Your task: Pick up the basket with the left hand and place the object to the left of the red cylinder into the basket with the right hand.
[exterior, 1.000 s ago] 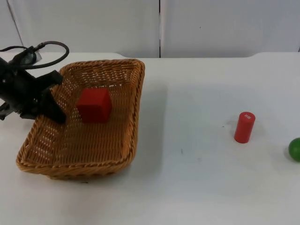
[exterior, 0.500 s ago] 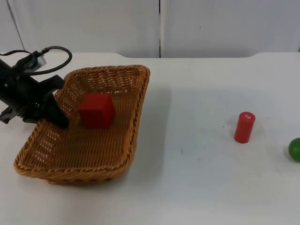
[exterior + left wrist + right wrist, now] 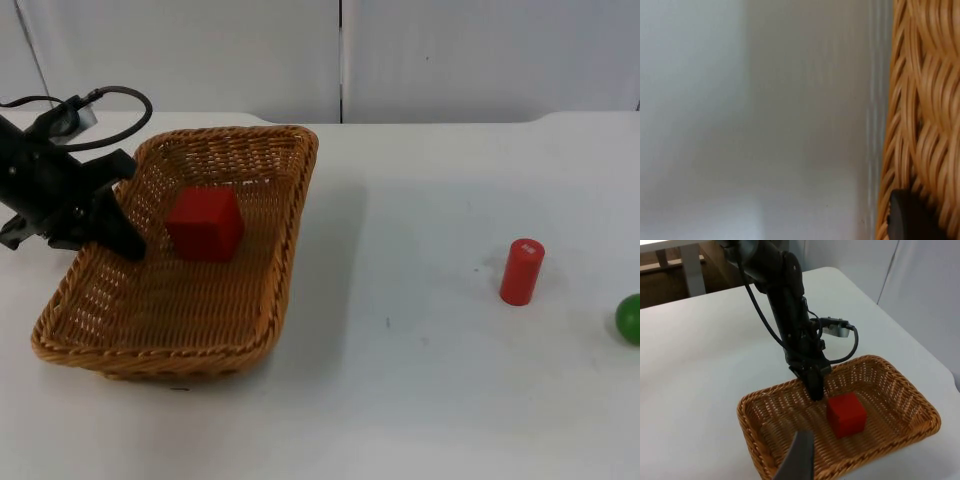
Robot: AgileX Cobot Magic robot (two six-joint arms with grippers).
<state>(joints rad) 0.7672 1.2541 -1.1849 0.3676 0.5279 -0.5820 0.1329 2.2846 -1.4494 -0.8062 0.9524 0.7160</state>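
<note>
From above, a woven wicker basket (image 3: 180, 270) sits on the left part of the white table (image 3: 420, 380), and a red cube (image 3: 204, 224) lies inside it towards the far end. The left gripper (image 3: 118, 240) is clamped on the basket's left rim, one finger reaching down inside the wall. Well off to the right a red cylinder (image 3: 521, 271) stands upright, and a green ball (image 3: 629, 318) lies beyond it at the table's right edge.

At the left wrist, the basket's plaited rim (image 3: 920, 115) runs right beside a black fingertip (image 3: 907, 217), with bare table next to it.

From the right wrist, the basket (image 3: 805, 450) holds the red cube (image 3: 846, 414) near its middle, and the left gripper (image 3: 815, 387) grips the rim. Whether the right gripper's fingers are apart or together cannot be made out.
</note>
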